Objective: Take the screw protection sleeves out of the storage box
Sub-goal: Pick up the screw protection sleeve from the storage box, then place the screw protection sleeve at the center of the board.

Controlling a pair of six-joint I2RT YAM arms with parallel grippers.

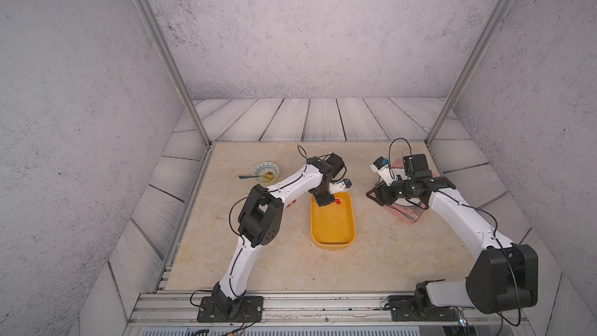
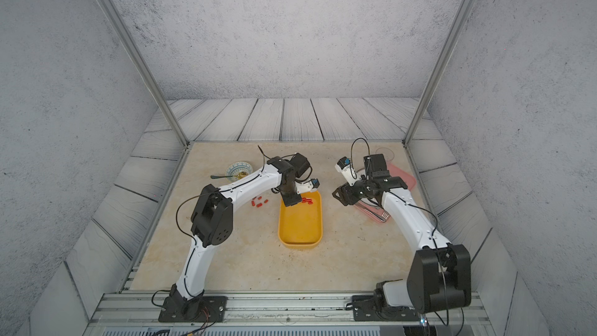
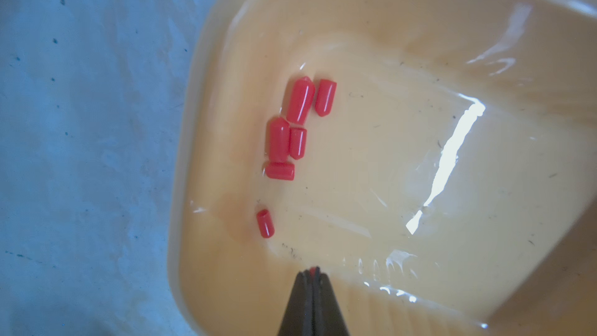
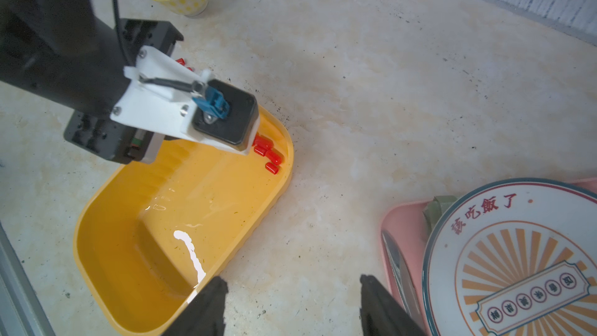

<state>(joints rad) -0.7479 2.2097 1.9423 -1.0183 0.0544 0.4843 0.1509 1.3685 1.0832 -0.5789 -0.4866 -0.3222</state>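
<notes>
1. Grey speckled walls stood around the beige, marble-patterned bench (image 1: 387, 253), and both your arms reached in from its near edge.
2. The storage box (image 1: 332, 234) lay near the middle of the bench, with its long side pointing away from the arm bases.
3. Your left pincer (image 3: 312, 273) hung over the far end of the box with its jaws pressed together. A thin red sliver, the pinched sleeve (image 3: 311, 270), showed between the tips.
4. Six screw protection sleeves (image 3: 278, 138) lay on the box floor at that far end. Five were in a tight cluster, touching each other, and one lay a little apart.
5. Several loose sleeves (image 2: 258, 202) lay on the bench just beside the box, on the side of your left arm.
6. Your right pincer (image 4: 290, 308) hovered above bare bench between the box and the pink tray (image 4: 407, 227). Its jaws were wide apart and held nothing.
7. A round printed plate (image 4: 517, 253) rested on the pink tray.
8. A patterned bowl (image 1: 265, 169) with a spoon in it stood at the far left, well apart from the box.
</notes>
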